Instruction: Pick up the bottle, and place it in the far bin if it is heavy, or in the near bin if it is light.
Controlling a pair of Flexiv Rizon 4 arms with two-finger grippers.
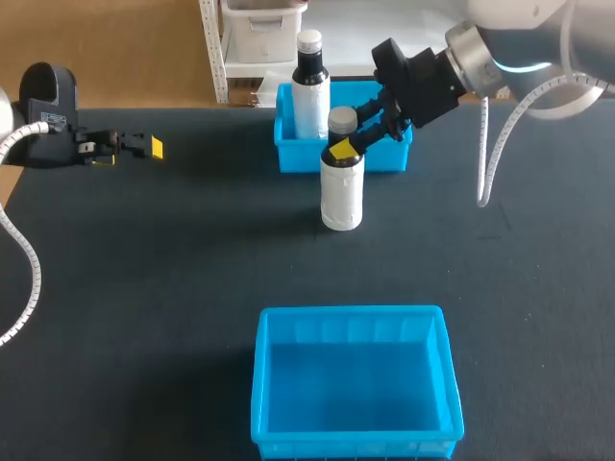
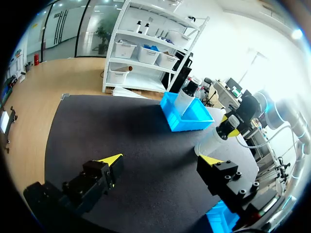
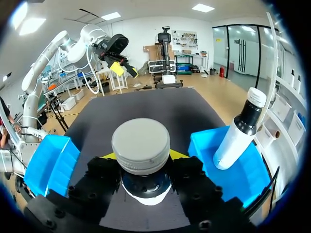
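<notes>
Bottle [image 1: 341, 192]: white, with a dark neck and a grey cap [image 3: 141, 141]; it stands upright on the table [image 1: 144, 288], just in front of the far bin [image 1: 288, 154] and well apart from the near bin [image 1: 264, 384].
Right gripper [image 1: 348, 134]: clamped on the bottle's neck just under the cap, with a yellow tip on either side (the right wrist view shows the neck filling the gap).
Left gripper [image 1: 135, 146]: jaws wide and holding nothing, off at the table's left side, well apart from both bins.
Far bin load: a second bottle [image 1: 309, 91] already sits in its left part, leaning in the right wrist view; the right part looks free.
Risk, swing: the hold is high and the body hangs low, so a quick lift would probably set the base swaying, and it could clip a bin wall.
Risk, slip: if the bottle is heavy, the smooth neck may slide between the tips until the cap catches on them.
Risk, collision: a straight path into the far bin passes close to the second bottle and could knock it over; aiming for the free right part avoids that.
Risk, wrong bin: nothing visible gives the weight (the contents cannot be seen), so the choice rests on what the lift reveals, and a misjudged load sends it to the wrong bin.
</notes>
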